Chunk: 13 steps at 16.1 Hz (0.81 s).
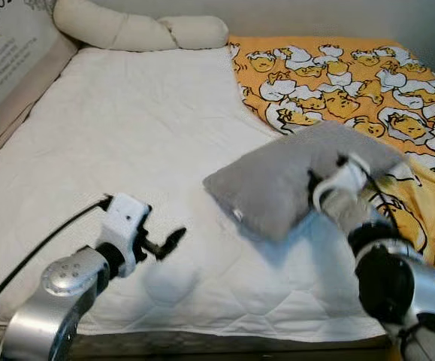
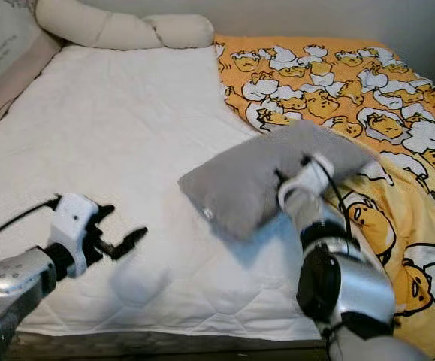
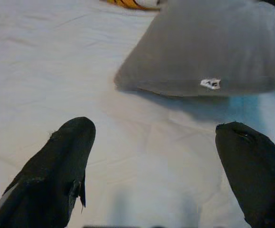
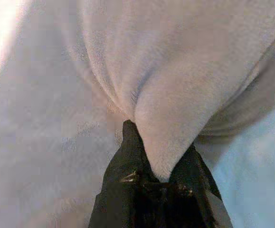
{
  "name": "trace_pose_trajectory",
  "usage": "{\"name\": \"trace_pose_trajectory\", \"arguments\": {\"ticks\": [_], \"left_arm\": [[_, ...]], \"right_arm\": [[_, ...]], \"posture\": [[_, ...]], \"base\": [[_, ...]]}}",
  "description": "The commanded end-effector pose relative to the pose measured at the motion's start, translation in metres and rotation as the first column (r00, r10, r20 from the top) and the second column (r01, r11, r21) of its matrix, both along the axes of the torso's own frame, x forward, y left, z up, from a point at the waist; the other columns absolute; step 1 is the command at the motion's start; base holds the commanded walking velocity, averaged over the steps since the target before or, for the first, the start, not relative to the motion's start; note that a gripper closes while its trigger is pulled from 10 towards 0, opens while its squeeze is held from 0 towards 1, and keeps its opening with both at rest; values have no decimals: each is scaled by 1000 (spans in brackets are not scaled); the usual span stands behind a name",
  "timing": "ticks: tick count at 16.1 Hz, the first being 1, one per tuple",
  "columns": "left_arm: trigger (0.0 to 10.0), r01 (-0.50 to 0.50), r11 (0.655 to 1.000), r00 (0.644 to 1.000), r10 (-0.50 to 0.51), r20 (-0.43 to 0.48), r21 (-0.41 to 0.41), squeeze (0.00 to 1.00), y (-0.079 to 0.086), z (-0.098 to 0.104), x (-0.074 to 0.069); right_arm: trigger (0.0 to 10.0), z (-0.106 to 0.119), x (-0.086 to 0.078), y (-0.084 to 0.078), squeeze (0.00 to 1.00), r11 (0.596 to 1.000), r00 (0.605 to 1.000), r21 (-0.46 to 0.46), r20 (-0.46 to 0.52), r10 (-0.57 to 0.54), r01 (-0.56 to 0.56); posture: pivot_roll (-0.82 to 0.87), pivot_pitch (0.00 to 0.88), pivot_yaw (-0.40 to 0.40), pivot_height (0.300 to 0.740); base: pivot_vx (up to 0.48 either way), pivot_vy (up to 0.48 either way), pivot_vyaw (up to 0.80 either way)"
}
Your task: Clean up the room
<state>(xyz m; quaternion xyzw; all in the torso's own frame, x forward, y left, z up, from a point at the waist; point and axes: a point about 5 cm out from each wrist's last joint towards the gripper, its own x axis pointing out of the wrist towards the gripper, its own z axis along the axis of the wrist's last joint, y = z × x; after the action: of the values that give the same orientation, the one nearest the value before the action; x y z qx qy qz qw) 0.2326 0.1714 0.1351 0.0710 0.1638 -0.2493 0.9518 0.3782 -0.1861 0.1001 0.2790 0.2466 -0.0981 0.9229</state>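
A grey pillow (image 1: 277, 180) is held off the white bed sheet (image 1: 127, 150), its near corner hanging over the mattress. My right gripper (image 4: 158, 178) is shut on a fold of the pillow's edge; its wrist (image 1: 341, 192) sits at the pillow's right side. My left gripper (image 1: 168, 242) hovers open over the sheet, to the left of the pillow and apart from it. From the left wrist the pillow (image 3: 213, 52) lies ahead, a small white tag (image 3: 210, 83) on its seam, with both fingers (image 3: 56, 166) spread wide.
A yellow duck-print blanket (image 1: 352, 83) covers the bed's right side. A long cream bolster (image 1: 134, 30) lies along the head of the bed. A padded panel (image 1: 7, 68) borders the left. The mattress front edge (image 1: 202, 338) is right below my arms.
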Motion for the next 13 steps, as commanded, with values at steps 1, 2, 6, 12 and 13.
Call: {"name": "trace_pose_trajectory", "arguments": {"ticks": [1,2,6,12,13], "left_arm": [[10000,-30,1000,999,30,19,-3,0,5,5,4],[10000,-79,997,996,79,50,0,0,13,10,9],[10000,-333,939,917,344,201,-88,0,59,44,29],[10000,-560,811,773,585,245,-168,0,112,61,25],[10000,-557,808,772,589,239,-190,0,111,61,24]], "right_arm": [[0,22,11,6,0,998,996,-33,71,58,-56],[0,36,19,19,0,994,987,-31,117,112,-109],[0,91,34,79,0,906,855,-63,309,416,-418],[0,124,24,89,0,701,637,86,507,581,-707],[0,113,19,76,0,683,643,141,511,570,-717]], "posture": [[-13,0,-35,740],[-12,0,-30,740],[-11,0,-19,740],[-17,0,-10,740],[-26,0,-6,740]], "base": [[0,0,0],[0,0,0],[0,0,0],[0,0,0],[0,0,0]]}}
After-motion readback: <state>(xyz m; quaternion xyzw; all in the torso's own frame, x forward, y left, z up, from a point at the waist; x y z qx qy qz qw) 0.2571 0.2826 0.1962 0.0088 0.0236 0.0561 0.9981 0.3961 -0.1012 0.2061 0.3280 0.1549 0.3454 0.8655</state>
